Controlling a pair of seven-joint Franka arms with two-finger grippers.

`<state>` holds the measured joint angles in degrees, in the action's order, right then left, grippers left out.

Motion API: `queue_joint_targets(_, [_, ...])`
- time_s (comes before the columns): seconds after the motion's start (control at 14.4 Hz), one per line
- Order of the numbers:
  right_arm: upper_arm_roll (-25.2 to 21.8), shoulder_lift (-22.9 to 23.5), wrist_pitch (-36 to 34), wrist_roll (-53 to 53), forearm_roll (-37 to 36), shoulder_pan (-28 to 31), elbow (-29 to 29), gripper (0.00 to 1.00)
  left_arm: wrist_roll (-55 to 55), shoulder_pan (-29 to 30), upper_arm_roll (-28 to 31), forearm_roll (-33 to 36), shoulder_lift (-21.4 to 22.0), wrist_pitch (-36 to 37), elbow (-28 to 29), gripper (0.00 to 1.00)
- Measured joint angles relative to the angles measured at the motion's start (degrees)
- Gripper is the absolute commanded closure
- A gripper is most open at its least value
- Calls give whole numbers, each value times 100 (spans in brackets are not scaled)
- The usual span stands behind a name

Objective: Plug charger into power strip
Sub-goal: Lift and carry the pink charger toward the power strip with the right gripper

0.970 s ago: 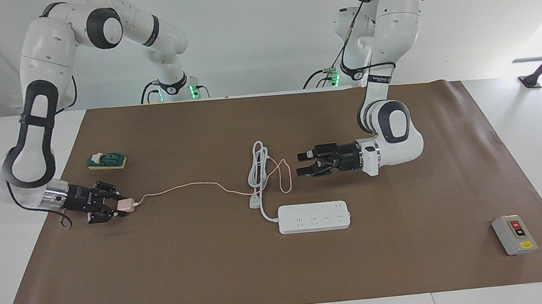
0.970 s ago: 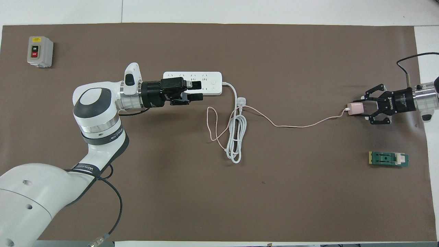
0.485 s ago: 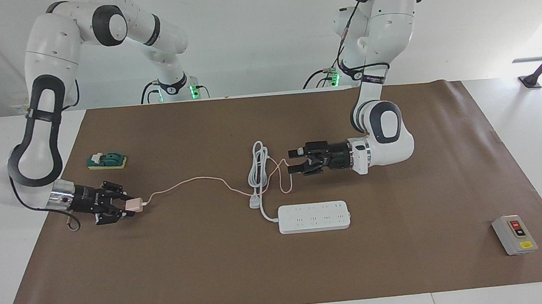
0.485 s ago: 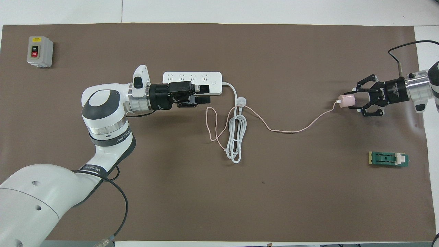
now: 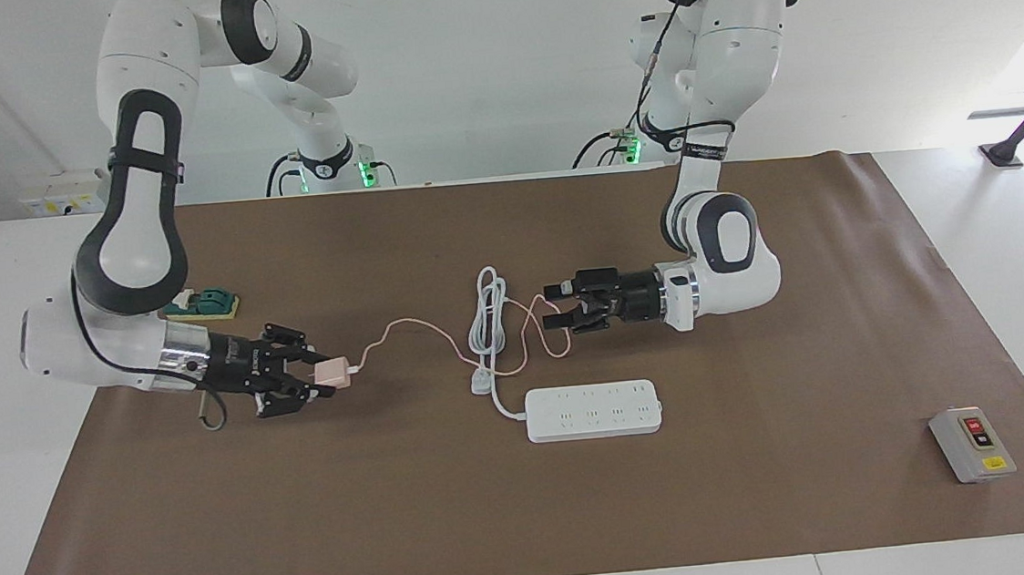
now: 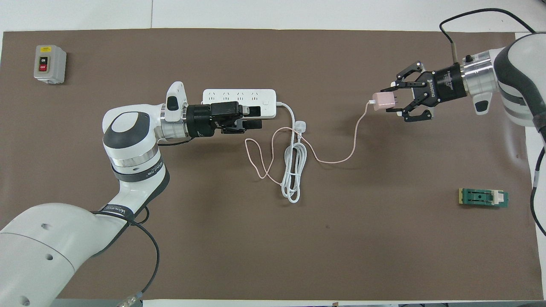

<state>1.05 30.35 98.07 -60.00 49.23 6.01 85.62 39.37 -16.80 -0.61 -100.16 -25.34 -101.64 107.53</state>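
Facing view: right gripper (image 5: 323, 381) is up off the tabletop (image 5: 768, 523), fingers clamped on the charger (image 5: 332, 373), over the brown mat toward the right arm's end. Pink cable (image 5: 405, 327) trails slack to a loop by the coiled white cord (image 5: 489, 317). Power strip (image 5: 593, 410) lies flat, sockets up, nothing plugged in. Left gripper (image 5: 556, 307) hangs near the cable loop, fingers wide, holding nothing.

Overhead view: charger (image 6: 383, 101) is held sideways, prongs pointing back toward the wrist. Left gripper (image 6: 251, 116) covers the strip's (image 6: 268, 100) nearer edge.

Judgement: transport step. To do it well, turn the prongs downward before reaching the strip, choose a socket clear of the left gripper, let the cable follow without snagging the white cord, and press straight down while the left steadies the strip.
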Motion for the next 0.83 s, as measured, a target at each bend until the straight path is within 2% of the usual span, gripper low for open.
queue_joint_targets(0.42, [3, -3, 1271, -1383, 49, -1636, -301, 100, 30, 0, 11, -5, 0, -7, 0, 0])
queue_joint_targets(0.83, [-4, 7, 1889, -1768, 49, -2325, -301, 100, 232, 4, 68, -168, -7, -48, 1, 0])
